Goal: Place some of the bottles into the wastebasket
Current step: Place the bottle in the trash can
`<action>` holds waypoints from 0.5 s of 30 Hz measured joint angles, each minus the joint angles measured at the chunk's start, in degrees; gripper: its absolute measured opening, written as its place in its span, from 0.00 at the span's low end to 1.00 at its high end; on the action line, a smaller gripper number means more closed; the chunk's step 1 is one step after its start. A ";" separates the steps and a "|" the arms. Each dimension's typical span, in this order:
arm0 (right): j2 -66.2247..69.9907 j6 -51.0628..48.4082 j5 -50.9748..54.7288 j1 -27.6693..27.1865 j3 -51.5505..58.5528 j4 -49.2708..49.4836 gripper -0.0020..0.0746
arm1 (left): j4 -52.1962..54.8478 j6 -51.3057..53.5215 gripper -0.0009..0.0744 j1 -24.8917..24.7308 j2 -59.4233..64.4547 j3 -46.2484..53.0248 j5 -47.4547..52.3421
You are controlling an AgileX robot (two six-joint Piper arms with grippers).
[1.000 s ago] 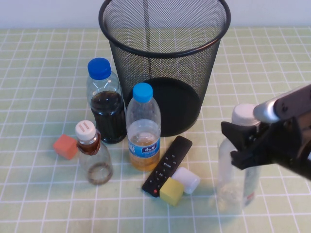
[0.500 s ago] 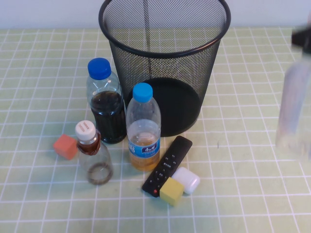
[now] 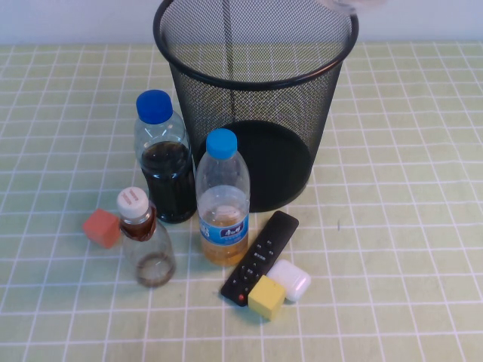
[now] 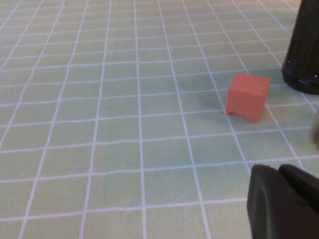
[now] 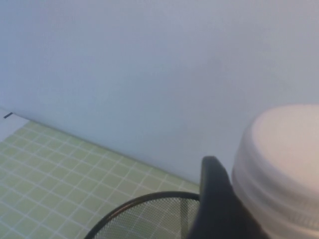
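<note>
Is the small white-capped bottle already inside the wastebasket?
No, the small white-capped bottle stands on the table beside the orange cube, in front of the wastebasket and outside it.

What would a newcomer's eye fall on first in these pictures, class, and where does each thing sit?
The tall black wire-mesh wastebasket at the back of the green checked table dominates. In front of it stand two blue-capped bottles, a small white-capped bottle, a remote and coloured blocks. The right gripper holds a white-capped bottle above the rim; the left gripper, shut, waits low beside the orange block.
</note>
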 joint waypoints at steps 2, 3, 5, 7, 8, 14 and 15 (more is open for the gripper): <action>4.30 -0.88 -0.16 0.40 -3.00 1.01 0.03 | 0.00 0.00 0.01 0.00 0.00 0.00 0.00; 6.55 -1.16 -0.29 0.55 -4.17 2.00 0.03 | 0.00 0.00 0.01 0.00 0.00 0.00 0.00; 10.34 -1.92 -1.13 0.66 -5.07 4.02 0.03 | 0.00 0.00 0.01 0.00 0.00 0.00 0.00; 13.99 -3.04 -2.54 0.66 -5.07 4.56 0.03 | 0.00 0.00 0.01 0.00 0.00 0.00 0.00; 15.62 -3.14 -3.08 0.66 -5.07 4.67 0.03 | 0.00 0.00 0.01 0.00 0.00 0.00 0.00; 23.38 -3.37 -1.94 0.66 -2.97 3.81 0.03 | 0.00 0.00 0.01 0.00 0.00 0.00 0.00; 24.46 -3.37 -1.35 0.68 -5.07 5.02 0.03 | 0.00 0.00 0.01 0.00 0.00 0.00 0.00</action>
